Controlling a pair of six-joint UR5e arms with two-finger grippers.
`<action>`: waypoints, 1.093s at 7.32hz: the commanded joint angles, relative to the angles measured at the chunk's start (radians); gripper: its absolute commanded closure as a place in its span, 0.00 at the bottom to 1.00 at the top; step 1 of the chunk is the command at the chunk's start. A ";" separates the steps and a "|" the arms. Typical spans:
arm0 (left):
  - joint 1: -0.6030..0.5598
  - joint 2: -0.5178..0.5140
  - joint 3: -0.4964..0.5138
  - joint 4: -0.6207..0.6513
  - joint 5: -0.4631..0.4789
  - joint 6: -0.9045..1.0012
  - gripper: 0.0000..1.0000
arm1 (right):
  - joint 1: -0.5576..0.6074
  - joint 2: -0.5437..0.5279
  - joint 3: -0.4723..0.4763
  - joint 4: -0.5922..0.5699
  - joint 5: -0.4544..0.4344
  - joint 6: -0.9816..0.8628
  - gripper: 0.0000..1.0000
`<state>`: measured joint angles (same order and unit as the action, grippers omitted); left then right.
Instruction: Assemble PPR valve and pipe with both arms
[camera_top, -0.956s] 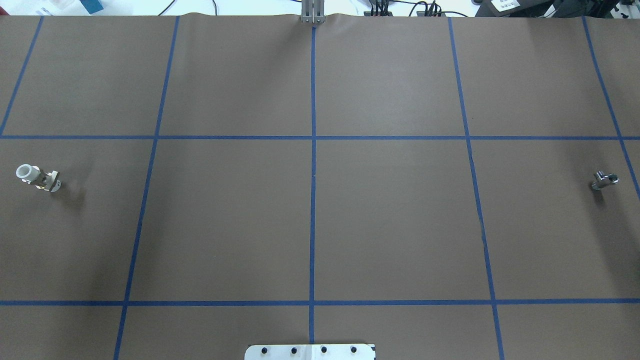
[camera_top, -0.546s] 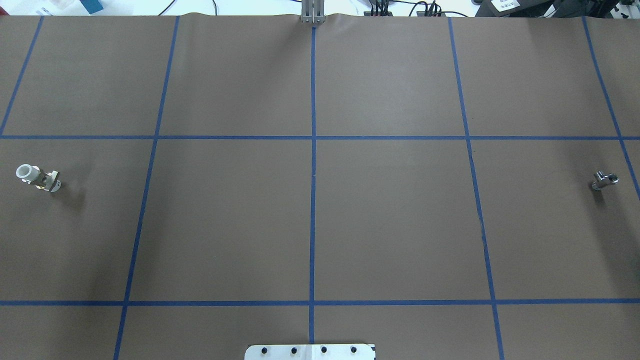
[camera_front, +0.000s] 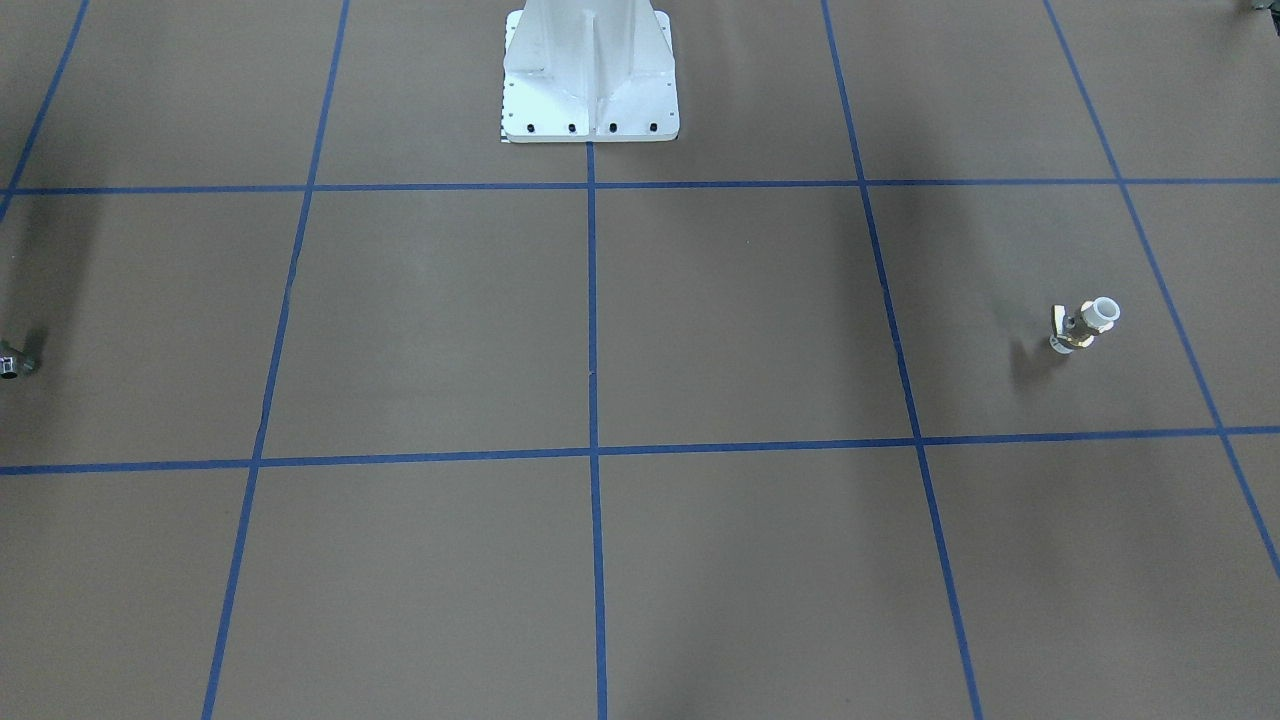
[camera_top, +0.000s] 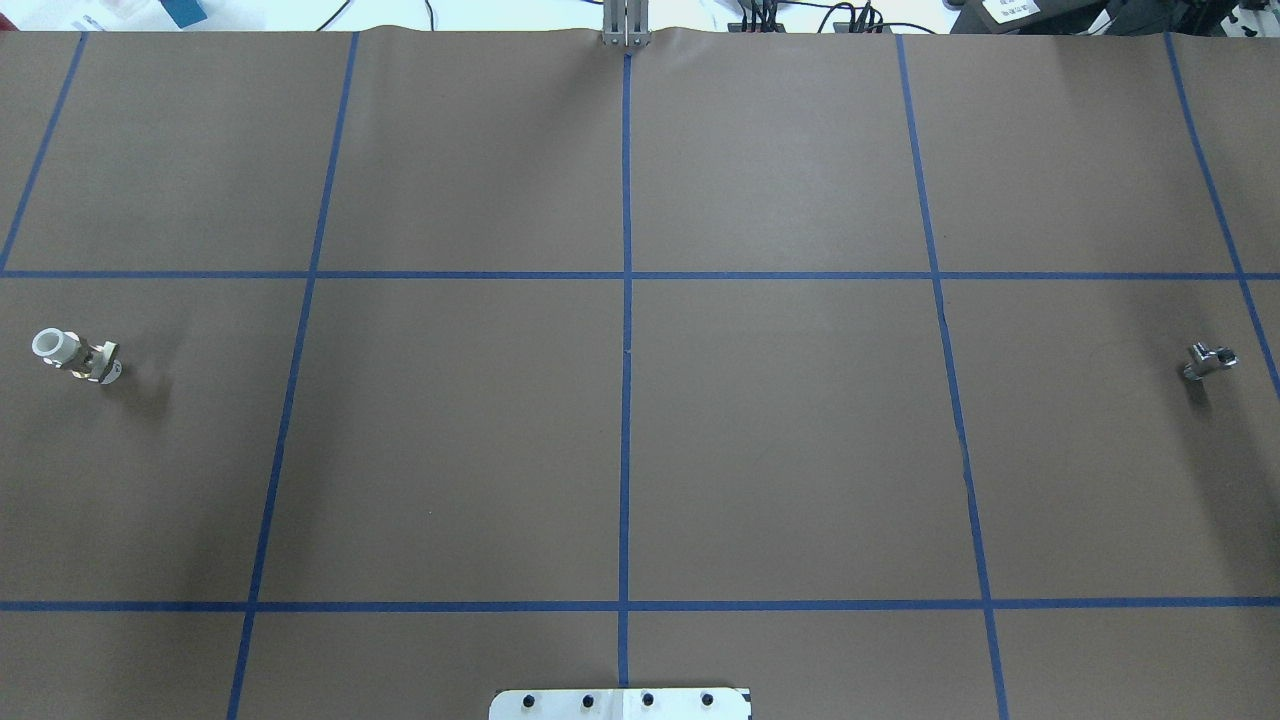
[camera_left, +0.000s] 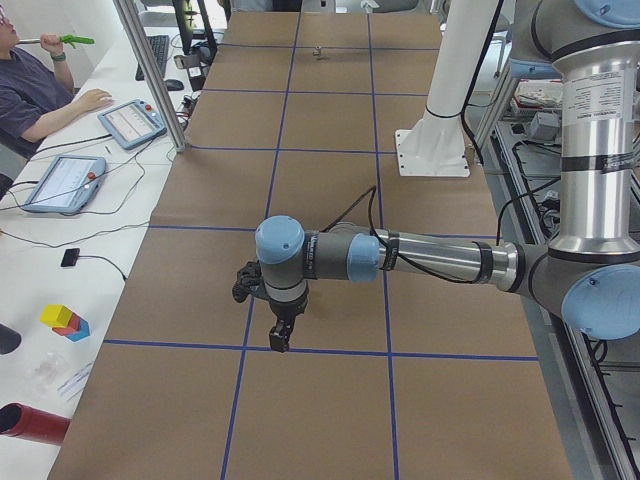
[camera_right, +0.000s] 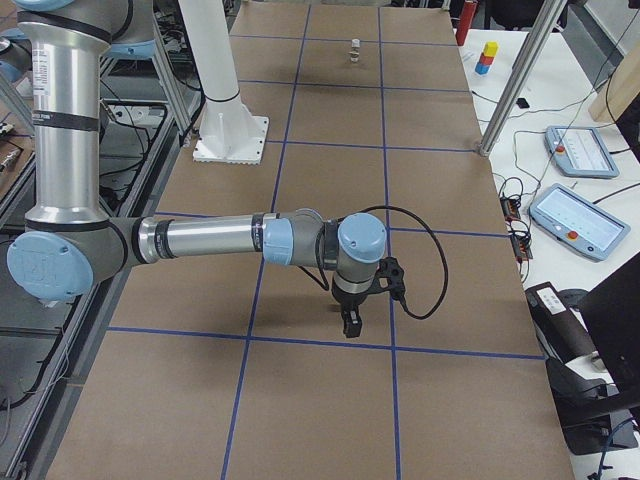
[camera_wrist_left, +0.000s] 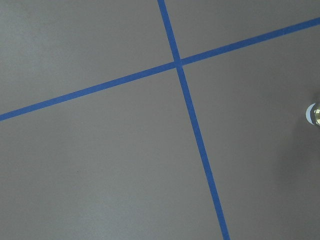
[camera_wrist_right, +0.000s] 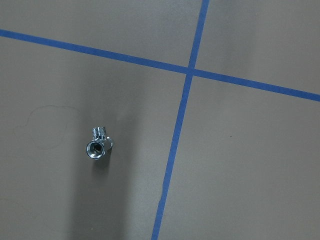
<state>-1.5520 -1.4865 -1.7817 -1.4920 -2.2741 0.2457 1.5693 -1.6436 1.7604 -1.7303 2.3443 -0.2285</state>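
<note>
**Clerk:** Item one, PPR valve (camera_top: 75, 355). Quantity and place?

**Checker:** One. In the overhead view it is at the nine o'clock edge of the table (camera_top: 780, 450), inside a middle-row square bounded by blue tape (camera_top: 626, 400). That square holds nothing else. The white socket end points toward ten o'clock, the brass middle and white handle toward four. Nothing touches it.

**Clerk:** Item two, pipe (camera_top: 1208, 360)?

**Checker:** One. It is at the three o'clock edge, in the same row but in its own square, well apart from the valve. In the right wrist view its round open end faces the camera and its threaded stub points to twelve. It sits toward eight o'clock of a tape crossing and lies free.

**Clerk:** Arms?

**Checker:** Two. The left arm (camera_left: 430, 258) reaches out over the table, and the left gripper (camera_left: 279, 338) points down above the paper, near a tape line. Only the side view shows it, so I cannot tell whether it is clenched or released. The right arm (camera_right: 200, 240) is posed alike, with the right gripper (camera_right: 350, 325) pointing down near a tape line. Again I cannot tell its state.

**Clerk:** Fixtures?

**Checker:** One white pedestal (camera_front: 590, 70), at twelve o'clock in the front-facing view. Two tablets (camera_left: 133, 122) lie on the side bench, toward ten o'clock in the left-end view.
</note>
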 joint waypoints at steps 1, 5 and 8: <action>0.004 -0.021 -0.074 0.001 -0.007 -0.022 0.00 | 0.000 0.002 0.001 0.002 0.001 0.000 0.01; 0.223 -0.038 -0.140 -0.055 -0.005 -0.485 0.00 | 0.000 0.008 0.002 0.002 0.000 -0.002 0.01; 0.381 -0.037 -0.021 -0.328 0.008 -0.748 0.00 | 0.000 0.011 0.001 0.002 0.000 0.000 0.01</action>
<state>-1.2308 -1.5235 -1.8649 -1.6967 -2.2702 -0.4060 1.5693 -1.6339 1.7623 -1.7288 2.3439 -0.2298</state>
